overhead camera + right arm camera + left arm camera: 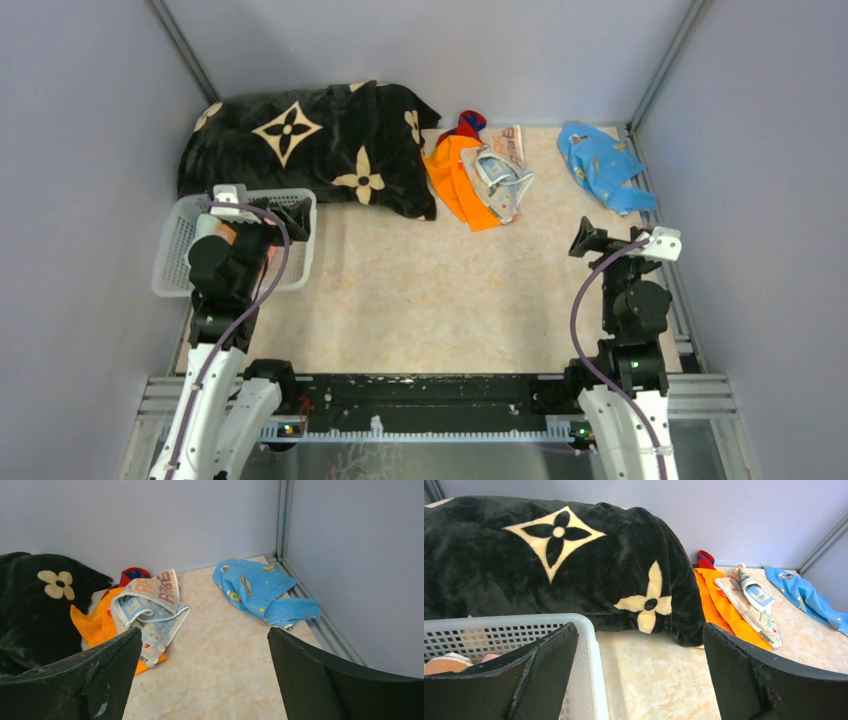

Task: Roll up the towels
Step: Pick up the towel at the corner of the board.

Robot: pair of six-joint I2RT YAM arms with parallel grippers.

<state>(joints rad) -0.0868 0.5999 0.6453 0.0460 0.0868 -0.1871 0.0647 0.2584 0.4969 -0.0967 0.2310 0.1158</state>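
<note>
At the back of the table lies a loose heap of towels. It holds an orange towel point(452, 180) point(719, 607) point(97, 625), with a beige-grey patterned towel point(500, 175) point(751, 605) point(150, 610) crumpled on top of it. A red-and-blue printed towel point(466, 124) point(134, 574) peeks out behind them. A blue printed towel point(603, 165) point(255, 587) lies bunched in the back right corner. My left gripper point(290, 215) point(638, 630) hangs open over the basket's right rim, holding nothing. My right gripper point(590, 240) point(205, 632) is open over bare table, short of the blue towel.
A large black plush blanket point(310, 150) point(574, 575) with beige flowers fills the back left. In front of it stands a white perforated basket point(175, 255) point(524, 621), and a pale roll point(444, 664) shows inside. Grey walls enclose the table, and a metal rail point(320, 625) runs along its right edge.
</note>
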